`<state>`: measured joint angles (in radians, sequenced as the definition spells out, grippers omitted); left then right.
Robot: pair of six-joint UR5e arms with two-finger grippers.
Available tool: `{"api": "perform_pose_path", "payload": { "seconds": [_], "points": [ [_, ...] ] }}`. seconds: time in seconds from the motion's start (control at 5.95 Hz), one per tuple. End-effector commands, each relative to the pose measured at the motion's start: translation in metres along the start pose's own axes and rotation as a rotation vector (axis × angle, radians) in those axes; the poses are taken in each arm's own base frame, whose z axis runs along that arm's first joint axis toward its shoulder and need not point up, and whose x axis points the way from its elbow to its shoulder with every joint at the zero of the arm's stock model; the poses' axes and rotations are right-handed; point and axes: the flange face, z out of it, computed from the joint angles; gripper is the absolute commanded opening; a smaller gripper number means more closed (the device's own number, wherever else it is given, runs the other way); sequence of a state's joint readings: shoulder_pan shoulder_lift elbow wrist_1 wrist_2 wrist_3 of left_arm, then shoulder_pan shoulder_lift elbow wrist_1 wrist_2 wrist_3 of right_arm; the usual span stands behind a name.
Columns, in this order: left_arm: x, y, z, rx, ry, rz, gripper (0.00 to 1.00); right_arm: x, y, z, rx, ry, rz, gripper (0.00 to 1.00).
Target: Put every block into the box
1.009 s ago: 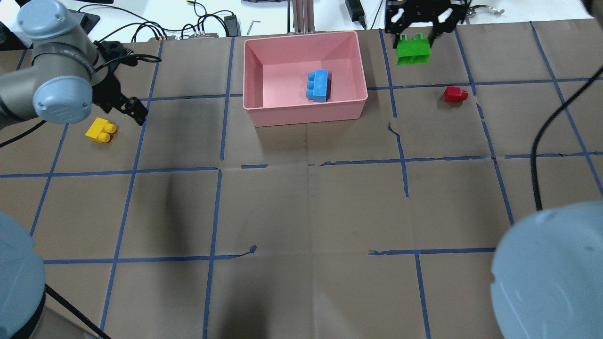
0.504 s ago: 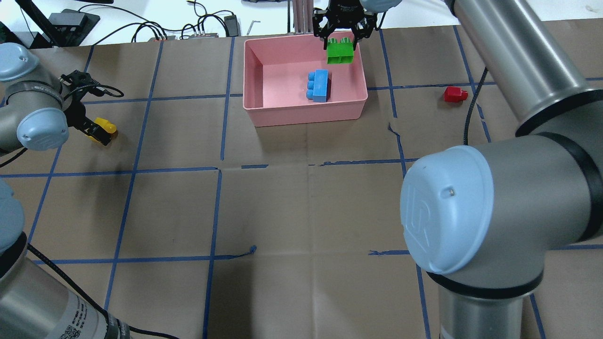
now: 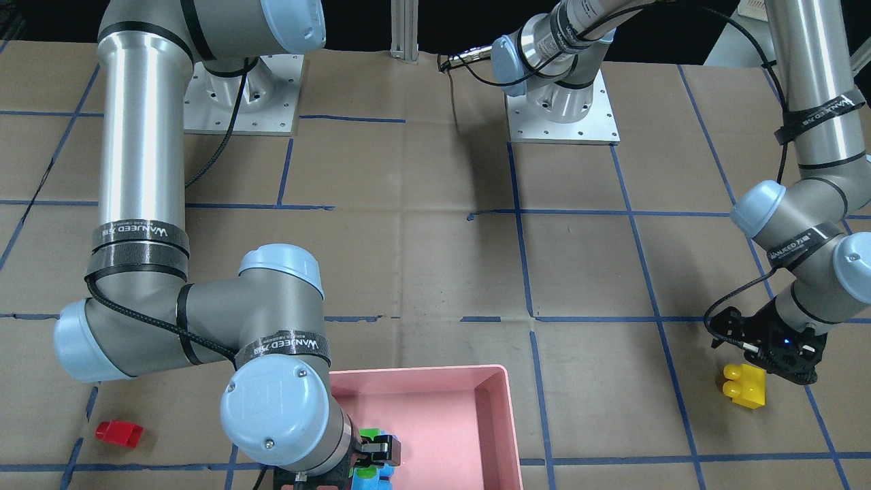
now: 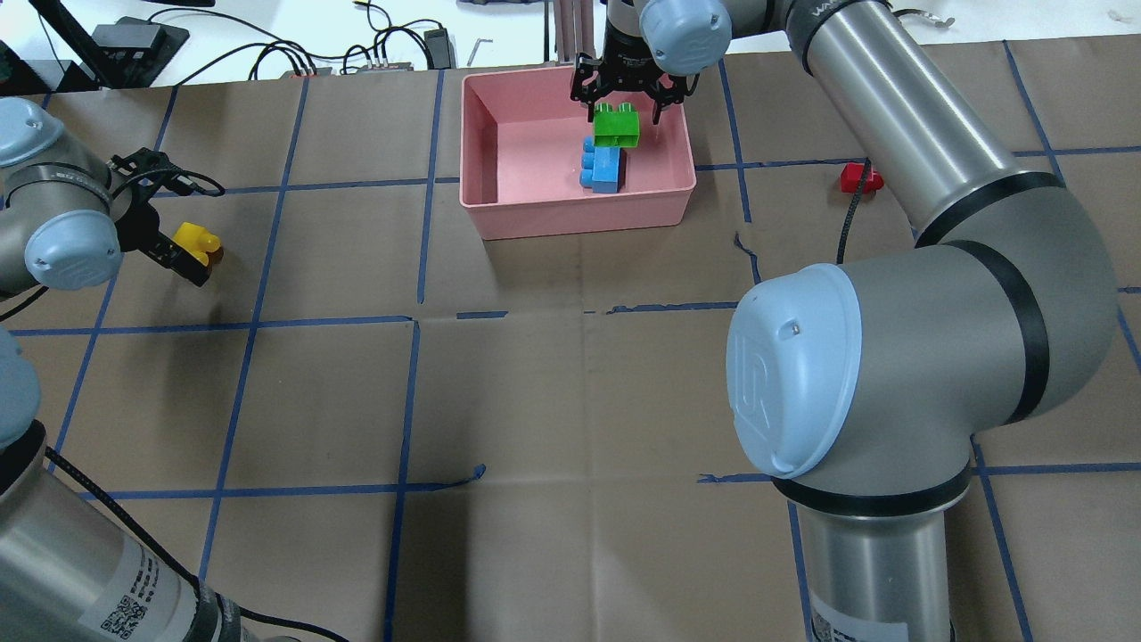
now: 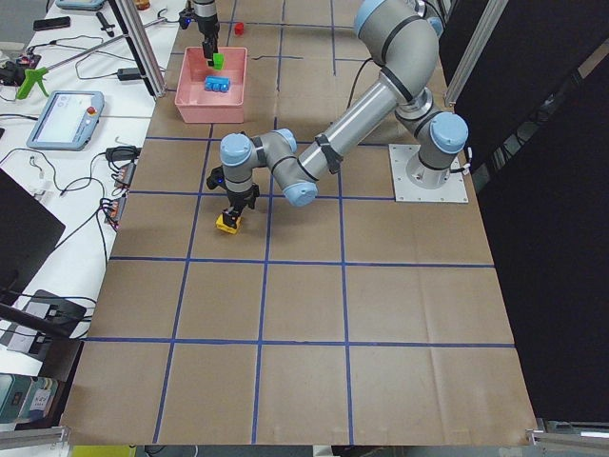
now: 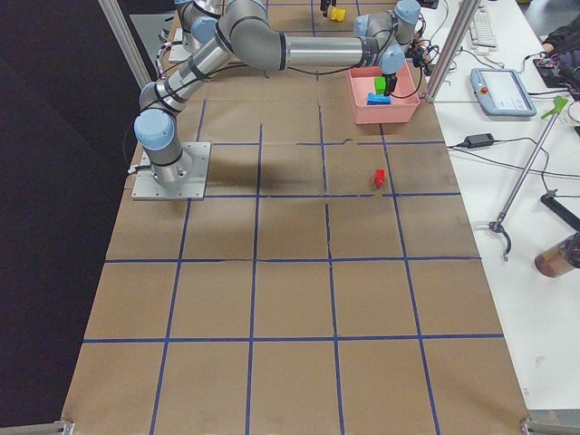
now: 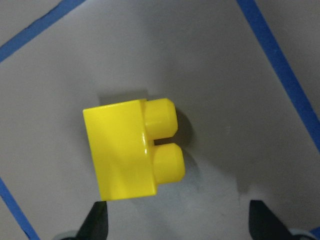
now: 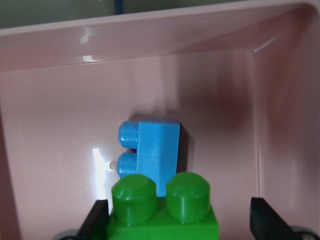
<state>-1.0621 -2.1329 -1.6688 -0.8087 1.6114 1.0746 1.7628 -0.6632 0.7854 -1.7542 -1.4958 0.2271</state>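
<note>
Right gripper (image 4: 624, 116) wide; green brick (image 4: 617, 127) loose over blue brick (image 4: 606, 171), off box (image 4: 579, 216) walls. Left gripper (image 7: 177, 227) wide, above and off-centre from yellow brick (image 7: 122, 150).

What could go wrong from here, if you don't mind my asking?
1. The green block sits between the right gripper's spread fingers, directly above the blue block in the box. Dropped here, it may land on the blue block and tip or bounce.
2. The yellow block lies off-centre under the left gripper, its edge in line with one finger. A straight descent might strike or shove it.
</note>
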Motion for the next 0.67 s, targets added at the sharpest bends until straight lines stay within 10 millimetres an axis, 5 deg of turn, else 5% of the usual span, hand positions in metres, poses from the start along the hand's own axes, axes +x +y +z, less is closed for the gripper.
{"api": "perform_pose_path", "payload": {
  "seconds": [0.0, 0.5],
  "points": [
    [-0.01, -0.006, 0.01, 0.006, -0.001, 0.008, 0.99, 0.002, 0.007, -0.028, 0.0, 0.011, 0.002, 1.0],
    [-0.02, -0.012, 0.015, 0.013, -0.004, 0.009, 0.99, 0.001, 0.014, -0.039, -0.027, 0.017, 0.007, 1.0]
  ]
}}
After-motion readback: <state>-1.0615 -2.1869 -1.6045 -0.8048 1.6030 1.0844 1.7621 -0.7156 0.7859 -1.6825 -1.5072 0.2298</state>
